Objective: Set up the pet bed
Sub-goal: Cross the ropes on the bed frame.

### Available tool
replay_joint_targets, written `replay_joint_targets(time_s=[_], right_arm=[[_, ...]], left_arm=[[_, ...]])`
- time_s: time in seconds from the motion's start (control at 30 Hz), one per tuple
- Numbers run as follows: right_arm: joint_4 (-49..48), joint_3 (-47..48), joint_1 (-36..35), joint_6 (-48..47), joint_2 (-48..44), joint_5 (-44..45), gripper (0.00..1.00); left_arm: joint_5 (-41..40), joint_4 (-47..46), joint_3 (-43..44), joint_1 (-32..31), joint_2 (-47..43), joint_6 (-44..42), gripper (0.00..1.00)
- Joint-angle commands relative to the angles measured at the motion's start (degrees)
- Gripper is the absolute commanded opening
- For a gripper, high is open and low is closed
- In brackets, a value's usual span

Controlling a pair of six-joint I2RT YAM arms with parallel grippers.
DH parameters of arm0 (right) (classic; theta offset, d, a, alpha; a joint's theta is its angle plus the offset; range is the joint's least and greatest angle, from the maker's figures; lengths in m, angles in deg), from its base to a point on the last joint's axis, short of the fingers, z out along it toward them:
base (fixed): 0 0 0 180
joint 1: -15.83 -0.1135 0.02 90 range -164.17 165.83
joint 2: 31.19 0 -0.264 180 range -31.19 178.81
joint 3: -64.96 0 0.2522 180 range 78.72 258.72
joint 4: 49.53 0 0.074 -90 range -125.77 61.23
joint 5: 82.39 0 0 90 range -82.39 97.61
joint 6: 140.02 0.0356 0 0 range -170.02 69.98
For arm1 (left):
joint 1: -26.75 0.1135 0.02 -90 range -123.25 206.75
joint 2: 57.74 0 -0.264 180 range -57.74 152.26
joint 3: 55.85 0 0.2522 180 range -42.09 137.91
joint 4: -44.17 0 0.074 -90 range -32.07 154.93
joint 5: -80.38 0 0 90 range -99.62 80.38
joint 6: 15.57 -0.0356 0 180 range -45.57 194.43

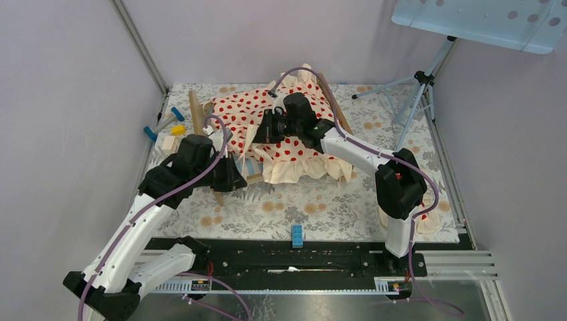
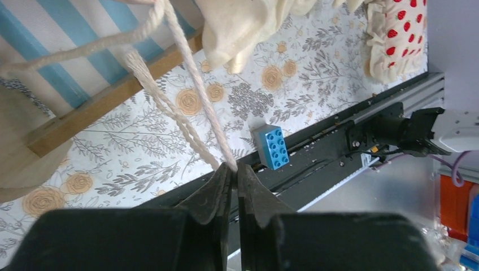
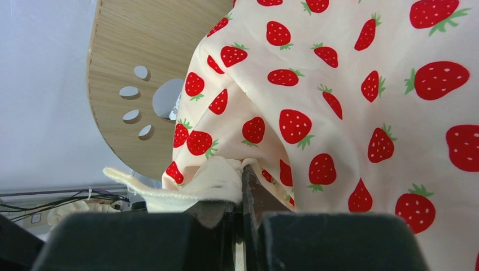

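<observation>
Blue brick point(image 1: 296, 235) stands at the near edge of the floral mat point(image 1: 321, 207), by the black rail. Left gripper point(image 2: 234, 166) is pinched tight on a cream cord point(image 2: 186, 62); the cord runs up toward the bed's near side rail, its far end out of view. Bed point(image 1: 195, 112) sits mid-mat toward the back and holds a blue-striped mattress point(image 2: 51, 45), showing at the near left corner. Strawberry blanket point(image 3: 395, 113) is heaped over the rest, its ruffle spilling over the front rail onto the mat. Right gripper point(image 3: 244, 169) is clamped on the blanket's ruffled edge, over the bed, near the paw-cutout end board point(image 3: 130, 68). Pillow point(image 2: 395, 34) lies on the mat by the right arm's base. Small blue and yellow toys point(image 1: 167, 127) lie left of the bed.
</observation>
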Motion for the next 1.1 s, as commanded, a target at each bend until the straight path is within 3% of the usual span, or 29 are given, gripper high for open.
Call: replay_joint_targets(time_s=[0.0, 0.27, 0.33, 0.37, 0.57, 0.7, 0.97, 1.07], right_arm=[[-0.3, 1.2, 0.0, -0.8, 1.2, -0.1, 0.00], [-0.2, 1.0, 0.0, -0.9, 1.7, -0.1, 0.00], [-0.2, 1.2, -0.1, -0.9, 1.8, -0.1, 0.00], [-0.2, 1.2, -0.1, -0.9, 1.9, -0.1, 0.00], [0.1, 1.1, -0.6, -1.4, 2.0, -0.8, 0.00], [0.4, 0.6, -1.8, -2.3, 1.4, -0.7, 0.00], [0.6, -2.3, -5.1, -4.8, -1.3, 3.8, 0.00], [-0.2, -4.6, -7.1, -5.4, -2.6, 7.3, 0.00]], left_arm=[[5.9, 0.6, 2.8, -0.1, -1.6, 1.5, 0.10], [6.0, 2.5, 4.7, -0.1, -1.5, 1.5, 0.13], [5.4, 2.7, 3.9, 0.0, -1.7, 1.4, 0.19], [4.3, 3.1, 3.5, -0.1, -1.7, 1.3, 0.28], [-7.4, 6.0, 1.3, -0.1, -2.3, 1.9, 0.52], [-13.4, 6.4, 4.7, -0.1, -3.8, 2.5, 0.60], [-28.2, 6.0, 14.9, -0.1, -4.4, 1.2, 0.67], [-29.5, 5.6, 15.2, -0.1, -3.9, 1.1, 0.68]])
